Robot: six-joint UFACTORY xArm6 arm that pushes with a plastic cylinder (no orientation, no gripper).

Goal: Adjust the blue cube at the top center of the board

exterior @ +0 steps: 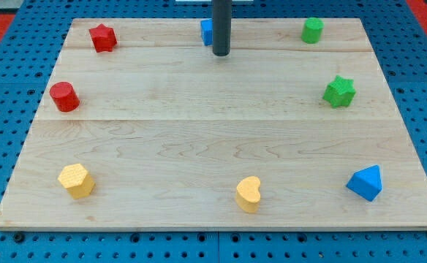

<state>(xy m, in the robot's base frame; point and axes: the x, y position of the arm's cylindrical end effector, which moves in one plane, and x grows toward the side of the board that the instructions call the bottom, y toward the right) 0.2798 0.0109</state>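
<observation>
Standing near the view's top center, my tip (221, 54) rests on the wooden counter (213, 139), just to the view's right of the blue cube (207, 31) and slightly below it; the rod hides the cube's right part, so whether they touch cannot be told. There is no gripper on this arm, only the straight dark rod, so nothing is grasped. The blue cube sits close to the counter's top edge, about midway across.

Farther out along the top edge, a red star (103, 37) lies toward the view's left and a green cylinder (313, 30) toward the right. Below the cylinder, near the right edge, sits a green star (339, 91). A red cylinder (65, 96) stands by the left edge. Along the view's bottom lie 3 blocks, well apart: a yellow block (77, 180) with angled sides at the left, a yellow heart (248, 193) near the middle, and a blue triangular block (365, 183) at the right.
</observation>
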